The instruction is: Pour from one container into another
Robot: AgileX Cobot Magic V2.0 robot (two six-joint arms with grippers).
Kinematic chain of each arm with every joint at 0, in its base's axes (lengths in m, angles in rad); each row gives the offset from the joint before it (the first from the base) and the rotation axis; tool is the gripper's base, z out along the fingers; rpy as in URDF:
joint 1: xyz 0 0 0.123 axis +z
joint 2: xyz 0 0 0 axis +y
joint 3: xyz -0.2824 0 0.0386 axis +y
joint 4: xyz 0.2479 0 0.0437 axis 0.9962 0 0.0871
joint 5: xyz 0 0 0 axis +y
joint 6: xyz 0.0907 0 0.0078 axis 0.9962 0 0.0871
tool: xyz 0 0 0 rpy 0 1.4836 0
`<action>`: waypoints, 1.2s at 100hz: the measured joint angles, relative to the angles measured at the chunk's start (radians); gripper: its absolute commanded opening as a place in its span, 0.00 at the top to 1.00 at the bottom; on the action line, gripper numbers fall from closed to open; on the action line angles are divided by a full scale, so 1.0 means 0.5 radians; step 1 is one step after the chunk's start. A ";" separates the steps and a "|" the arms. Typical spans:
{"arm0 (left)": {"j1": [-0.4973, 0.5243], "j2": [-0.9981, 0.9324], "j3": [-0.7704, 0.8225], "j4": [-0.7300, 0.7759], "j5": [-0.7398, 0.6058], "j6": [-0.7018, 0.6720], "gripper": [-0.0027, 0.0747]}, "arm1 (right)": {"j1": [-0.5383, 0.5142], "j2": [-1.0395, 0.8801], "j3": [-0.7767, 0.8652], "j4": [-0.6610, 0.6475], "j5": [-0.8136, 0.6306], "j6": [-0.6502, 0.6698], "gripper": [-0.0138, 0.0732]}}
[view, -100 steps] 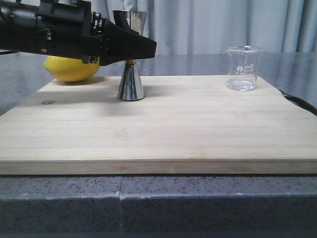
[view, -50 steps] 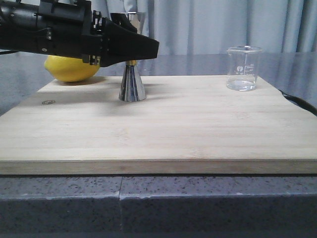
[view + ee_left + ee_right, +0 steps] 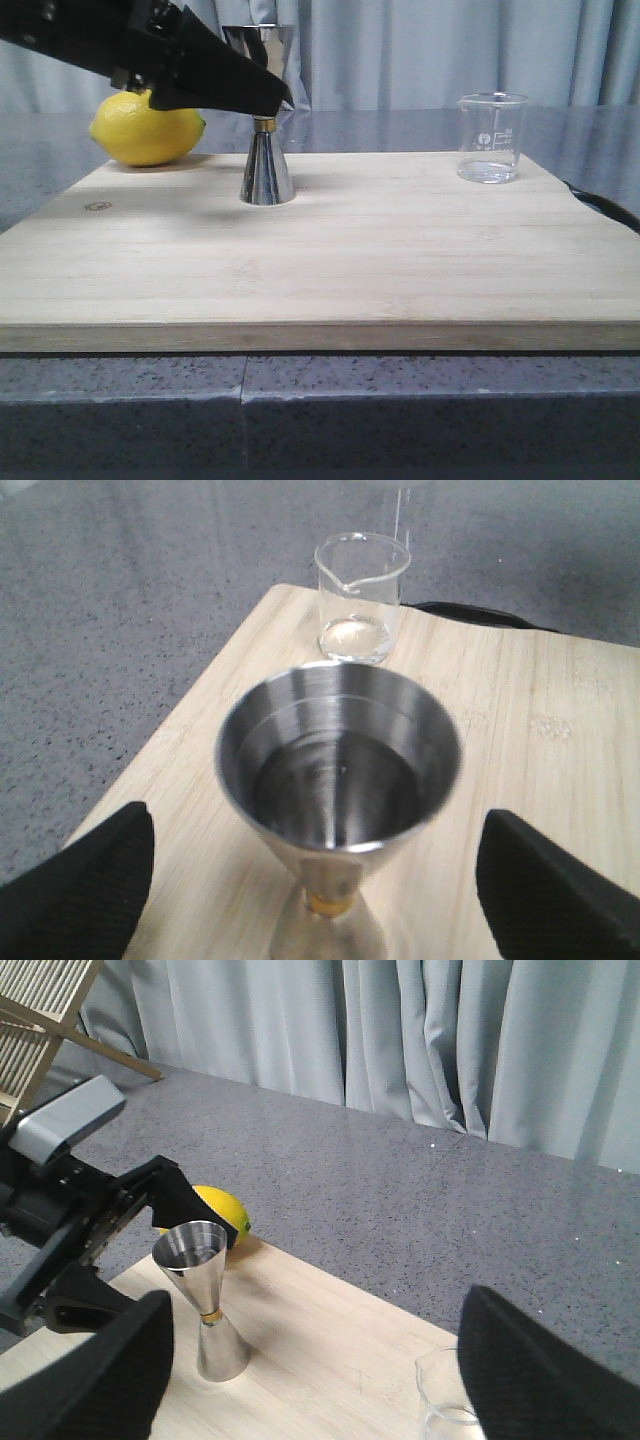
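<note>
The steel jigger (image 3: 266,150) with a gold band at its waist stands upright on the wooden board (image 3: 320,270), left of centre toward the back. In the left wrist view its upper cup (image 3: 340,770) seems to hold liquid. My left gripper (image 3: 255,92) hangs open beside the jigger's upper cup, its fingers (image 3: 85,885) wide on both sides and not touching it. The glass beaker (image 3: 492,137) stands at the board's back right corner, nearly empty. My right gripper (image 3: 320,1400) is open high above the board, out of the front view.
A yellow lemon (image 3: 145,135) lies at the board's back left corner, just behind the left arm (image 3: 70,1230). Grey table top surrounds the board and curtains (image 3: 400,1030) hang behind. A dark cable (image 3: 605,205) lies off the board's right edge.
The left gripper has risen from the jigger's waist and tilted nose-down, drawing back toward the upper left. The jigger shifted very slightly and stands free; the beaker has not moved.
</note>
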 measured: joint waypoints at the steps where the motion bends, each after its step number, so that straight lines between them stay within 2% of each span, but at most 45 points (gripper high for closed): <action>1: 0.000 -0.012 0.001 0.045 -0.009 -0.049 0.18 | 0.000 0.000 0.000 0.000 0.000 0.000 0.23; 18: 0.000 -0.318 -0.105 0.708 -0.060 -0.805 0.18 | 0.000 0.000 0.000 0.000 0.004 0.019 0.23; 36: 0.000 -0.707 -0.209 1.415 -0.034 -1.615 0.20 | 0.000 0.000 0.000 0.000 0.048 0.201 0.23; 58: 0.000 -1.140 -0.227 2.074 0.048 -2.522 0.26 | 0.000 0.000 0.000 0.000 0.114 0.438 0.23; 75: 0.000 -1.402 -0.105 2.474 0.065 -3.160 0.26 | 0.000 0.000 0.000 0.000 0.134 0.569 0.23; 94: 0.000 -1.671 0.173 2.679 0.001 -3.586 0.26 | 0.000 0.000 0.003 0.000 0.167 0.707 0.23; 110: 0.000 -1.891 0.412 2.693 -0.120 -3.729 0.26 | 0.000 -0.028 0.058 0.000 0.208 0.773 0.23; 120: 0.000 -1.978 0.527 2.693 -0.194 -3.752 0.26 | 0.000 -0.105 0.098 0.000 0.360 0.783 0.23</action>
